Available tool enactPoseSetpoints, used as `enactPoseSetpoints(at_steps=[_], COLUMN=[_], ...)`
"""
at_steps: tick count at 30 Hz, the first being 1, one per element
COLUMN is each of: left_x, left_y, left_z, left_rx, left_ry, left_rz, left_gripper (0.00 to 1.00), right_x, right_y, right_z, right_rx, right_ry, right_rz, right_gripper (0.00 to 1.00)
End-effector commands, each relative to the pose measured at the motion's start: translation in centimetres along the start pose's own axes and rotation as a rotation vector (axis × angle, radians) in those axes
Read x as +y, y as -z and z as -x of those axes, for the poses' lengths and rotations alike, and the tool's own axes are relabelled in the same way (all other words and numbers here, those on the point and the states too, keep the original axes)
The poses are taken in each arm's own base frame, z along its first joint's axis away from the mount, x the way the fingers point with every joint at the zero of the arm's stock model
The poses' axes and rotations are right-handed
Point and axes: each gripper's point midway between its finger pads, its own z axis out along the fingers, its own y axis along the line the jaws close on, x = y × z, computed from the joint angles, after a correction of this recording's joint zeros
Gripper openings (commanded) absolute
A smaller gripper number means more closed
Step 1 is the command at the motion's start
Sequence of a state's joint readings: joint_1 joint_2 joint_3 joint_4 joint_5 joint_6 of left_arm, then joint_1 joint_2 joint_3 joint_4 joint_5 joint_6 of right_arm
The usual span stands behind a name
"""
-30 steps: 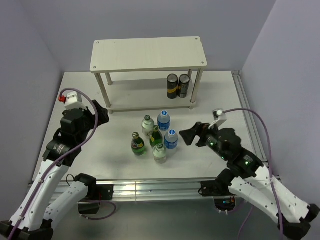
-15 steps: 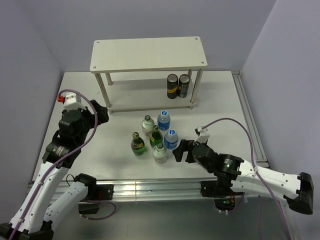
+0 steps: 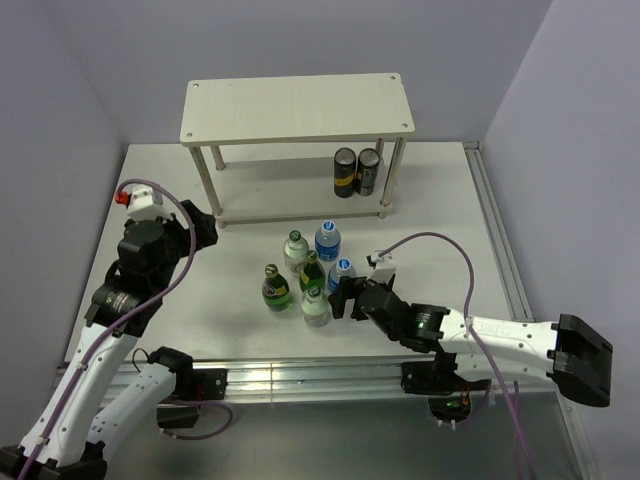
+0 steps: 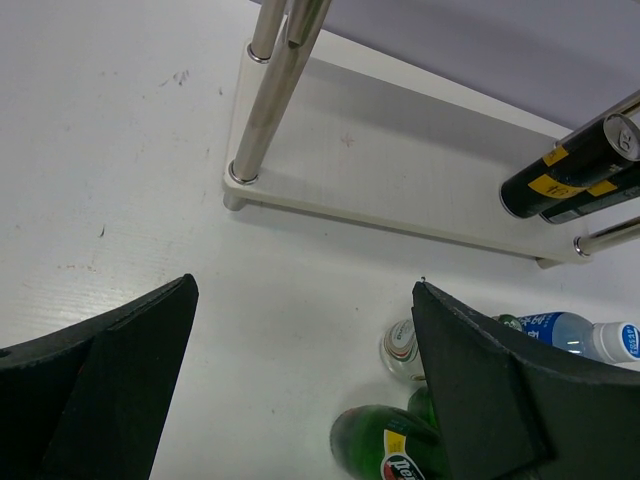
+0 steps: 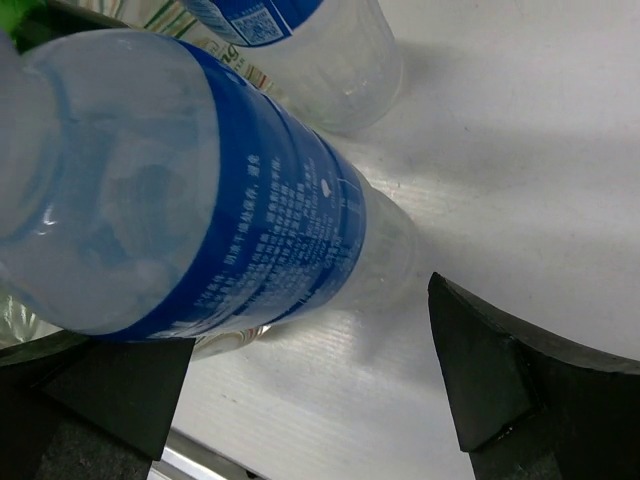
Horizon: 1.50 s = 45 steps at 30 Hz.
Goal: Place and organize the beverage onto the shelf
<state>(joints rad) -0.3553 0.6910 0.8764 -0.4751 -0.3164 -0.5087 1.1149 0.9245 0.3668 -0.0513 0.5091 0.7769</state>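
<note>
From above, the shelf (image 3: 296, 108) stands at the desk's (image 3: 440, 200) 12 o'clock. Only two dark cans (image 3: 356, 172) sit on its lower board, toward 3 o'clock, and the top board is bare. All six bottles (image 3: 305, 275) stand bunched mid-desk, so none is placed yet. The right fingers (image 3: 338, 298) reach the bunch from 4 o'clock, at the nearer blue bottle (image 3: 342, 272). The left fingers (image 3: 205, 226) hang well apart at 9 o'clock.

The left wrist view shows the left fingers (image 4: 100, 380) spread wide with nothing between them. The lower board and cans (image 4: 570, 170) are ahead, and bottle tops show at 5 o'clock.

The right wrist view shows the right fingers (image 5: 500, 380) released, with the blue bottle (image 5: 200, 220) still ahead of them. I cannot tell whether either one touches it.

I'd say the job is barely begun: a first grab is lining up, and six bottles are left to shelve and sort.
</note>
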Motion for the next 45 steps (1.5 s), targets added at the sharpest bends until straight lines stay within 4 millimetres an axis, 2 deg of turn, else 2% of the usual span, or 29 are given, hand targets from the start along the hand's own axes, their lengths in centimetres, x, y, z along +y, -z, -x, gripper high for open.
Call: enactPoseSetpoints(at_steps=[1,9,12,16,19,28,33,43,45], left_x=[-0.7,-0.8,-0.9,-0.9,-1.0,-1.2,-1.3,-1.3,-1.3], left_y=[0.1,0.1,0.1,0.1,0.1,0.1,0.0,0.0,0.0], left_z=[0.8,0.9,0.8,0.8,0.8,0.8,0.8,0.8,0.7], left_rx=[-0.030,-0.035,-0.031,-0.029,-0.029,-0.028,-0.028,-0.028,-0.028], left_ry=[-0.008,-0.007,-0.008,-0.008,-0.008,-0.010,-0.009,-0.011,-0.011], left_rz=[-0.037,-0.041,-0.045,-0.049,-0.052,-0.064,-0.067,-0.067,-0.068], left_gripper=[0.95,0.95,0.95,0.95,0.95,0.95,0.95,0.95,0.95], right_x=[1.1,0.1,0.2,-0.2,0.4,-0.4,-0.5,0.7,0.4], right_y=[-0.6,-1.8,-2.4,-3.5,-4.0,-4.6,-4.7,-5.6,-5.7], right_z=[2.3,3.5,3.2,3.4,3.1,2.5,3.0,4.5,4.7], right_rx=[-0.113,-0.239,-0.276,-0.327,-0.357,-0.447,-0.477,-0.539,-0.548], right_ry=[-0.031,-0.059,-0.063,-0.040,0.001,0.018,0.051,0.103,0.109], right_rz=[0.015,-0.041,-0.031,-0.106,-0.122,-0.234,-0.261,-0.288,-0.309], right_gripper=[1.00,1.00,1.00,1.00,1.00,1.00,1.00,0.99,0.98])
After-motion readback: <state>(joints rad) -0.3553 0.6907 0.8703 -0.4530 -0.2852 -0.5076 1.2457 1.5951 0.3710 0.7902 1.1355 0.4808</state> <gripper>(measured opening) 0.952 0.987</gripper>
